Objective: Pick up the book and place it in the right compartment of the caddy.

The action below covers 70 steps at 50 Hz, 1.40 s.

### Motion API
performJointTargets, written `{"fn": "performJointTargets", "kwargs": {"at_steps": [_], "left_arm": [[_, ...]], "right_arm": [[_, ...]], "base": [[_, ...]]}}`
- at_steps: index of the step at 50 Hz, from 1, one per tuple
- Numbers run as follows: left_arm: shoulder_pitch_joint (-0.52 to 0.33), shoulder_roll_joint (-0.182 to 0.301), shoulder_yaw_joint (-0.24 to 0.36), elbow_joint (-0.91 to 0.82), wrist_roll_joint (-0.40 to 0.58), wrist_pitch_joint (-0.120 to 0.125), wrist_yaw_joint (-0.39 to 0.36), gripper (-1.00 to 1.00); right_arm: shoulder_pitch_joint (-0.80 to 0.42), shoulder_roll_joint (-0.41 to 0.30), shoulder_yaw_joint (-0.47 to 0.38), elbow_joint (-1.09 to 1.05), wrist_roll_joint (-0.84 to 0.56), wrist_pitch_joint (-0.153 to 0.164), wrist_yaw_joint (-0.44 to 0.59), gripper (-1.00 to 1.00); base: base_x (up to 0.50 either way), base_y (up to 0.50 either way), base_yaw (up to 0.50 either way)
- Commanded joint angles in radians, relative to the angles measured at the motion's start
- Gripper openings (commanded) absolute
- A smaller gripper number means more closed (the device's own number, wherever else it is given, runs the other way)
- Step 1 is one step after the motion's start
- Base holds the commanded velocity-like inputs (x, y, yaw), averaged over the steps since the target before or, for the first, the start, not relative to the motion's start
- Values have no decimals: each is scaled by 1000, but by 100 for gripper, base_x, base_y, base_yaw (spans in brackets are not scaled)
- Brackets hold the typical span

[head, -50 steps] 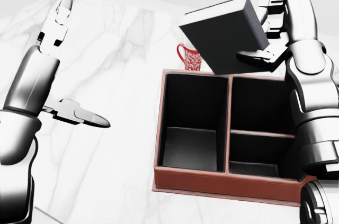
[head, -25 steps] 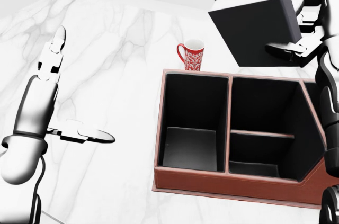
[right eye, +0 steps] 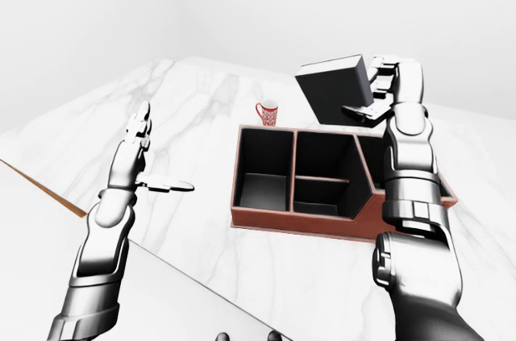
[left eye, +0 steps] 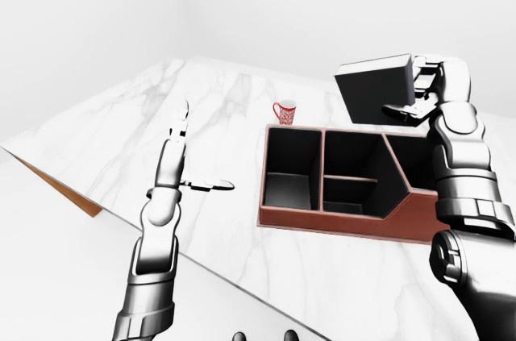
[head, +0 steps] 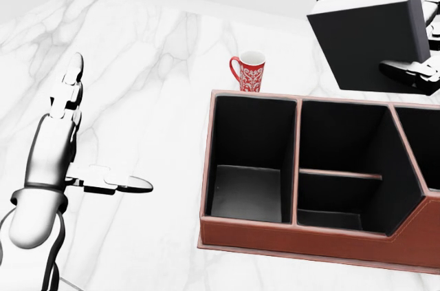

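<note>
The book (head: pixel 368 33) has swung rightward, clamped in the right hand (left eye: pixel 426 95) above the caddy (head: pixel 309 236); lower it level into the right compartment. Left hand (head: pixel 75 167) idles open.

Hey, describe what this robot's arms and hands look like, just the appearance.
Both arms are glossy silver-grey metal, built from rounded cylindrical segments with dark black bands at the joints. The left robot hand has slim, jointed, blade-like fingers with rounded silver tips. The right robot hand looks the same, with silver finger links and dark joint gaps. No cables, sleeves or markings are visible.
</note>
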Motion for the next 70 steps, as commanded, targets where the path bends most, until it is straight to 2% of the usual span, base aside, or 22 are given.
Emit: {"fn": "performJointTargets", "kwargs": {"at_steps": [1, 13, 16, 21, 22, 23, 26, 35, 37, 41, 44, 46, 47, 49, 54, 63, 64, 65, 67, 69, 70], "left_arm": [[7, -7, -2, -8, -19, 6, 6, 100], [9, -7, -2, -9, -18, 6, 9, 100], [12, -7, -3, 0, -14, -5, 11, 100], [13, -9, -5, -14, -9, 5, 8, 100], [15, -10, -6, -8, -8, -3, 9, 100], [14, -10, -6, -14, -7, 3, 8, 100], [16, -10, -6, -8, -6, -4, 9, 100], [20, -14, -12, -17, 3, -2, 7, 100], [20, -13, -11, -4, 4, -12, 8, 100], [20, -13, -11, -4, 7, -14, 8, 100], [22, -15, -14, -5, 9, -15, 7, 100], [23, -17, -17, -6, 12, -15, 7, 100], [23, -17, -17, -5, 13, -15, 7, 100], [23, -18, -17, -7, 15, -15, 6, 100], [20, -19, -19, -19, 18, -3, 3, 100], [24, -19, -19, -16, 22, -10, 1, 100], [25, -19, -19, -13, 22, -14, 2, 100], [27, -20, -20, -10, 23, -18, 3, 100], [28, -21, -20, -7, 24, -21, 4, 100], [30, -21, -21, -5, 25, -25, 5, 100], [31, -22, -22, -8, 26, -23, 4, 100]], "right_arm": [[30, -43, -42, -48, 6, 11, -20, -100], [73, -71, -63, -60, 17, 5, -20, -100], [88, -85, -74, -74, 24, 13, -20, -100], [105, -105, -87, -86, 34, 18, -17, -100], [109, -109, -89, -87, 35, 18, -17, -100], [112, -111, -90, -92, 35, 19, -16, -100], [124, -122, -98, -99, 38, 19, -14, -100], [127, -165, -115, -76, 46, 15, -11, -100], [126, -172, -117, -62, 46, 6, -10, -100], [137, -191, -125, -59, 51, 8, -9, -100], [143, -201, -131, -42, 54, -6, -8, -100], [177, -189, -137, -9, 55, -69, -18, -100], [181, -190, -137, -3, 57, -77, -19, -100], [185, -194, -137, 3, 58, -82, -21, -100], [193, -203, -140, -6, 61, -71, -23, -100], [201, -215, -144, 35, 61, -98, -26, -100], [189, -227, -143, 37, 61, -82, -20, -100], [198, -221, -143, 50, 60, -104, -24, -100], [197, -221, -141, 80, 58, -128, -26, -100], [178, -236, -137, 99, 57, -120, -21, -100], [186, -230, -137, 120, 57, -148, -25, -100]], "base": [[0, 0, 0], [0, 0, 0], [0, 0, 0], [0, 0, 0], [0, 0, 0], [0, 0, 0], [0, 0, 0], [0, 0, 0], [0, 0, 0], [0, 0, 0], [0, 0, 0], [0, 0, 0], [0, 0, 0], [0, 0, 0], [0, 0, 0], [0, 0, 0], [0, 0, 0], [0, 0, 0], [0, 0, 0], [0, 0, 0], [0, 0, 0]]}}
